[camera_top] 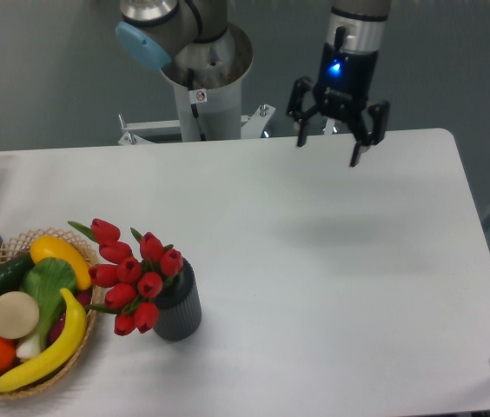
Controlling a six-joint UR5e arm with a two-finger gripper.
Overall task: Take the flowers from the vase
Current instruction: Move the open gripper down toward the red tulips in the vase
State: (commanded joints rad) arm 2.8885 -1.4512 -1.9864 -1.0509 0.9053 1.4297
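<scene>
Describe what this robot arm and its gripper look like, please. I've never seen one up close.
The arm is built of silver-grey metal tubes with a light blue round cap at one joint, and a small sticker on its base column. The gripper is black, with two dark fingers under a silver-and-black wrist that shows a small blue light.

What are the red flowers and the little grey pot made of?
The flowers look like plastic or fabric, probably fake: the red is very even and a bit glossy. The vase looks like matte dark grey plastic or ceramic with ribbed sides; I can't tell which.
</scene>
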